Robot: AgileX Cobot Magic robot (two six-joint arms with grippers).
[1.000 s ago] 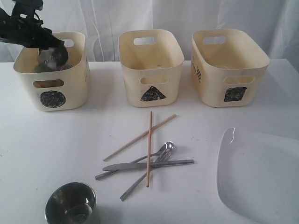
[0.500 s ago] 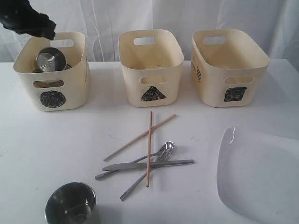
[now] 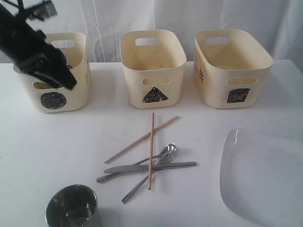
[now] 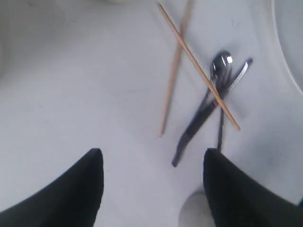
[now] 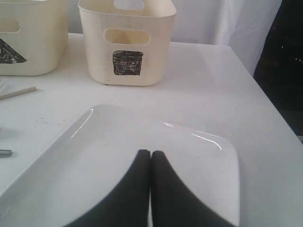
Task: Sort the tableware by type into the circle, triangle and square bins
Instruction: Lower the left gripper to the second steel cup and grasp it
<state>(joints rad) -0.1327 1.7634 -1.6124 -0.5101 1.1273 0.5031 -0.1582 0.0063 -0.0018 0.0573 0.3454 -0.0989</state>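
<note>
My left gripper (image 3: 67, 81) hangs open and empty in front of the circle bin (image 3: 81, 92), and its arm hides what lies inside. The left wrist view shows its black fingers (image 4: 90, 179) wide apart above the table, over the crossed chopsticks (image 4: 199, 71), the spoons (image 4: 220, 62) and the knife (image 4: 194, 127). A steel bowl (image 3: 72, 205) stands near the front edge. My right gripper (image 5: 150, 153) is shut with nothing in it, low over the white plate (image 5: 118, 142). The triangle bin (image 3: 151, 71) and square bin (image 3: 232, 71) stand behind.
The three tubs stand in a row along the back of the white table (image 3: 57, 142). The cutlery pile (image 3: 151, 165) lies mid-table. The plate (image 3: 265, 179) fills the front right corner. A white curtain hangs behind.
The left gripper let go of a steel bowl inside the circle bin, rose out, then swung down in front of the bin. Nothing else moved.
</note>
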